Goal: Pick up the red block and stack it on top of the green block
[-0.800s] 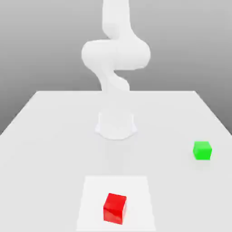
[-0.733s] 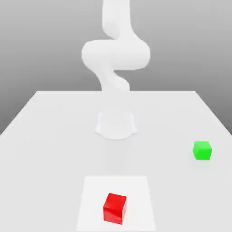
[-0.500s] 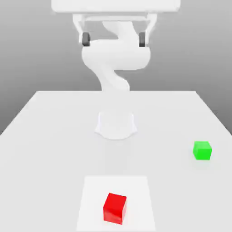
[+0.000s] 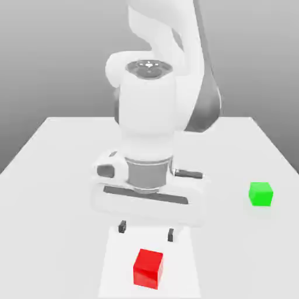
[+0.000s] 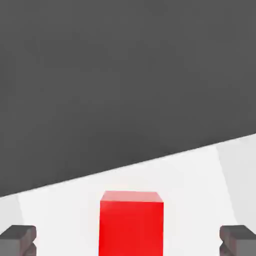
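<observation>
While the red block (image 4: 148,268) lies ungrasped on the counter (image 4: 58,175), the gripper (image 4: 146,228) is held above it, jaws spread wide for straddling.

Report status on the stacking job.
Gripper open, above red block, empty. Green block apart at the exterior view's right. Nothing between them.

A bright red block (image 4: 148,268) with plain faces sits on a paler white square patch (image 4: 117,257) of a light grey-white table (image 4: 58,157). A bright green block (image 4: 260,193) lies on the table too. The robot arm (image 4: 149,111) is white with a grey band, and its gripper (image 4: 146,229) has dark grey fingertips (image 5: 19,238).
</observation>
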